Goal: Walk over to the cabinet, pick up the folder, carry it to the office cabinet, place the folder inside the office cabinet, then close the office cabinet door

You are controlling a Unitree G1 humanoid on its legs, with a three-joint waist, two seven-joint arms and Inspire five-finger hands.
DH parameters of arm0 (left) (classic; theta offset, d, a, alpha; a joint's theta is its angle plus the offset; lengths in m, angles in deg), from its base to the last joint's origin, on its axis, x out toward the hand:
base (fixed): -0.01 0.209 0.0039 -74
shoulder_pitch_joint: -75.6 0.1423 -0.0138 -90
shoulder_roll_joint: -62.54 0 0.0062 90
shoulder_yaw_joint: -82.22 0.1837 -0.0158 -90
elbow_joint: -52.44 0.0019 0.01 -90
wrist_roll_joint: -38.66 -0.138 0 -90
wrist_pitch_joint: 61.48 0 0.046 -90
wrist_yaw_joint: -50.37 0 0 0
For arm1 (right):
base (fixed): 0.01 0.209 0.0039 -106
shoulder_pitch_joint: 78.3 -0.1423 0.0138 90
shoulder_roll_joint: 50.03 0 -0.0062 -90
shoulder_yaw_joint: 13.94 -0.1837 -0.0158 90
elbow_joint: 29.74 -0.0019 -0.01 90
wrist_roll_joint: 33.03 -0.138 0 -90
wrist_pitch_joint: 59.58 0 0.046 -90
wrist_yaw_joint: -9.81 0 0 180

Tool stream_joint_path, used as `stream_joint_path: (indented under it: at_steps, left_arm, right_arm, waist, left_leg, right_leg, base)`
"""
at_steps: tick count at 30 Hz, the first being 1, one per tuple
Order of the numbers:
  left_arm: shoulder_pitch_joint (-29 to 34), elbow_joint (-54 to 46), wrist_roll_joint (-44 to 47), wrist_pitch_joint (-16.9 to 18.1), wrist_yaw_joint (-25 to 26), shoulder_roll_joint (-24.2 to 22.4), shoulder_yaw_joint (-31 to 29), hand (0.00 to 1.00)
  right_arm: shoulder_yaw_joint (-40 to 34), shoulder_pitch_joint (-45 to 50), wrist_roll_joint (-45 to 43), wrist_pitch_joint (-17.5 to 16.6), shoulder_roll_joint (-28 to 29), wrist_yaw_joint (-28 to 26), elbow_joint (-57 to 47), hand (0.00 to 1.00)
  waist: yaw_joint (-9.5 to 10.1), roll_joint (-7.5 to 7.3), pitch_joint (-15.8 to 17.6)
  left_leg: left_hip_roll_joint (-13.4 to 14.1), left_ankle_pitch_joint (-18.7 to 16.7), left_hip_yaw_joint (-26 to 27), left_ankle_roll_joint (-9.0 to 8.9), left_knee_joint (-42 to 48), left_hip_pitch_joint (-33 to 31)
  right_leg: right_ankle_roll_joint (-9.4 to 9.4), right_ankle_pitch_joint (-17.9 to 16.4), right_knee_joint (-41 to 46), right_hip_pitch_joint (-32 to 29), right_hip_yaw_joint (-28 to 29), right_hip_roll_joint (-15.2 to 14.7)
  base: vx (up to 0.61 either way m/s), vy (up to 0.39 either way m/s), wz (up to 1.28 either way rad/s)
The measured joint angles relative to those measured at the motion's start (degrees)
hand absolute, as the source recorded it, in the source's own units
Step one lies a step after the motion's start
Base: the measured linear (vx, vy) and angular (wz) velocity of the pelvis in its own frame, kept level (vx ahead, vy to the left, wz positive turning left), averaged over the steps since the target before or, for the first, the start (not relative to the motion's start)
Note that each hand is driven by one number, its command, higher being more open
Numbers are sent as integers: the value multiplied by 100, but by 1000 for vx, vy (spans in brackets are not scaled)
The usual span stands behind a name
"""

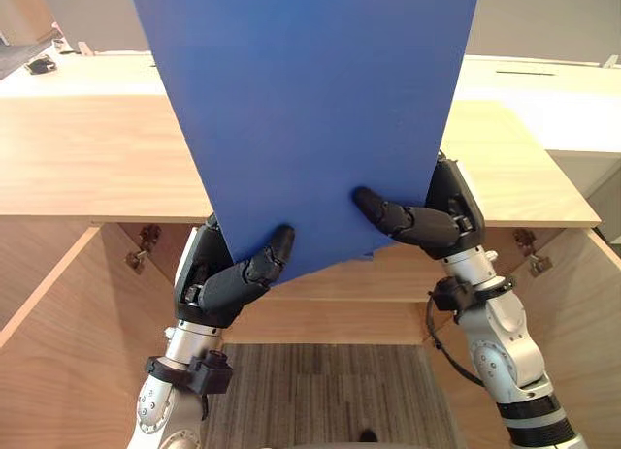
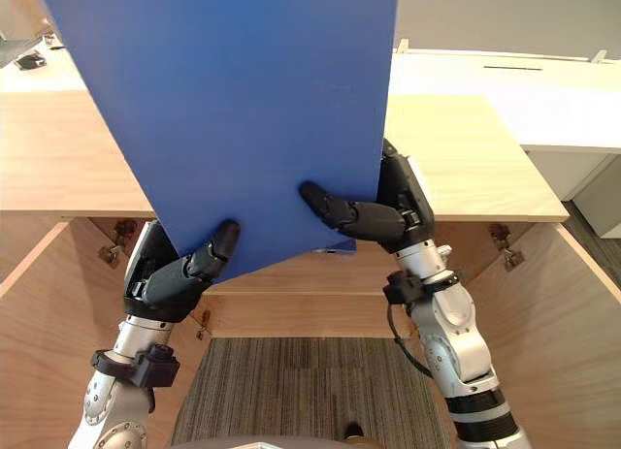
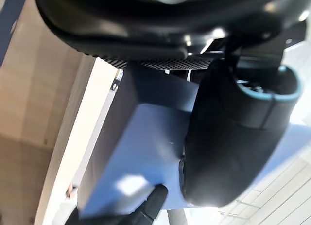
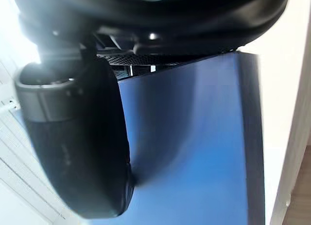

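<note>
The left hand (image 1: 231, 279) pinches the lower corner of the blue folder (image 1: 310, 110); the right hand (image 1: 437, 221) clamps its lower right edge. Held upright above the open office cabinet (image 1: 87, 158), it should be lowered level, with both grips even, clearing the top's front lip.

I am seeing bright, even light falling on the folder (image 1: 310, 119), white glare blooming beside it in both wrist views.

The folder (image 1: 310, 110) stands before the cabinet top (image 1: 87, 158), left hand (image 1: 228, 279) at its lower left corner, right hand (image 1: 432, 221) at its lower right. 2 doors (image 1: 49, 352) stand open, 1 at each side below the top.
</note>
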Motion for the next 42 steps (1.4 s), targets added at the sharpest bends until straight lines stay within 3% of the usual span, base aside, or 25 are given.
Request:
stream_joint_path:
  at_steps: [2,7,11,14,19,24,27,31,35,39,42]
  left_arm:
    - [2,2,-251,0,82,-142,-134,100]
    - [-1,244,-887,93,570,-746,-1098,100]
    - [33,827,-1121,137,1103,-1182,-1918,100]
    - [204,1098,-1297,135,1330,-1396,-2220,100]
    - [372,1555,-1557,131,1330,-1483,-2232,100]
    - [353,2886,-2073,120,1263,-1488,-2190,100]
    - [208,4233,-2315,-6,1397,-1481,-2214,100]
    - [37,5987,-2756,-332,1528,-1476,-2218,100]
    - [25,6846,-2903,-431,1500,-1399,-2169,100]
    - [-180,7518,-3021,-441,1505,-1153,-2042,100]
    - [-458,7646,-3022,-436,1523,-1063,-1866,100]
  right_arm:
    - [-4,0,106,0,150,4,-1,0]
    - [-170,0,335,0,571,56,-19,0]
    - [-740,1,422,-3,833,204,-48,0]
    - [-1087,1,421,-5,952,358,-77,0]
    - [-1270,0,422,-13,955,460,-96,0]
    - [-1243,0,423,-17,950,491,-236,0]
    - [-948,0,422,-132,927,514,-440,0]
    - [60,4,439,-279,791,399,-519,0]
    - [1078,14,888,-284,497,209,-246,0]
    - [2102,-1,1877,-216,177,130,760,0]
    - [2510,-206,2573,7,16,126,1581,0]
  waist:
    - [29,0,-5]
    - [89,8,-10]
    - [117,9,-22]
    - [151,9,-32]
    - [191,13,-93]
    - [199,32,-160]
    - [172,31,-165]
    - [157,22,-172]
    - [194,0,-189]
    - [271,-14,-186]
    - [298,45,156]
  left_leg:
    - [-7,11,-61,11,2,-25]
    - [-7,27,-202,26,2,-50]
    - [-15,37,-360,40,-2,-79]
    - [-31,37,-415,41,-8,-89]
    - [-34,37,-490,41,-11,-128]
    - [-34,37,-510,41,-9,-143]
    - [-33,37,-497,41,-3,-160]
    - [-26,37,-447,41,-1,-171]
    - [-30,40,-409,38,27,-259]
    - [-56,45,-398,36,136,-478]
    - [-12,42,-396,36,400,-806]
  right_leg:
    - [0,0,2,2,-52,-8]
    - [0,-1,18,48,-137,-21]
    - [-1,-1,37,82,-214,-56]
    - [-1,-2,44,93,-221,-75]
    - [0,-2,44,93,-265,-80]
    - [1,-3,43,91,-291,-82]
    - [1,-3,41,71,-285,-80]
    - [1,-4,37,31,-234,-74]
    - [0,-5,35,-64,-197,-76]
    - [-1,-5,70,-257,-179,-84]
    - [-38,-29,372,-616,-147,-94]
  base:
    - [-37,-31,16]
    - [-30,-27,15]
    - [-25,-19,19]
    - [-12,-7,12]
    - [-16,-23,8]
    - [-34,-30,2]
    - [-48,-31,-3]
    - [-46,-34,-6]
    - [-44,-30,-6]
    - [-59,-26,-2]
    - [-130,-25,-3]
